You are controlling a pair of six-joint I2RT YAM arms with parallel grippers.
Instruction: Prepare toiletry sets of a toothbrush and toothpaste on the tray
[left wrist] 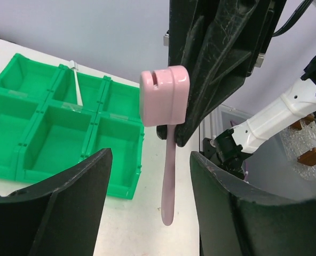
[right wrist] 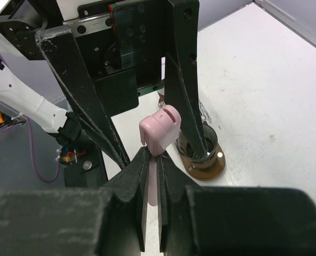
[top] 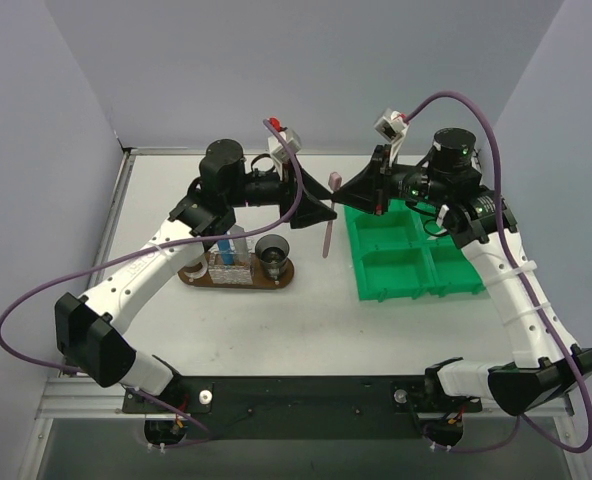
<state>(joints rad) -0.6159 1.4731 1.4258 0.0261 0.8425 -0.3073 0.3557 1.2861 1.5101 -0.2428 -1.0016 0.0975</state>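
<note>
My right gripper (right wrist: 153, 154) is shut on the toothbrush (right wrist: 159, 128), gripping it just under its pink capped head, in the air between the two arms. The pale pink handle hangs straight down (left wrist: 168, 181) (top: 328, 232). My left gripper (left wrist: 150, 156) is open, its jaws either side of the hanging handle without touching it; in the top view it (top: 324, 206) faces my right gripper (top: 348, 189). The dark oval tray (top: 201, 278) lies at the left. A blue-and-white toothpaste tube (top: 226, 250) stands upright in a clear cup on it.
A second clear cup (top: 273, 251) (right wrist: 200, 146) stands on the tray's right end. The green sectioned bin (top: 411, 255) (left wrist: 67, 138) sits to the right, with a white toothbrush (left wrist: 77, 88) in one far compartment.
</note>
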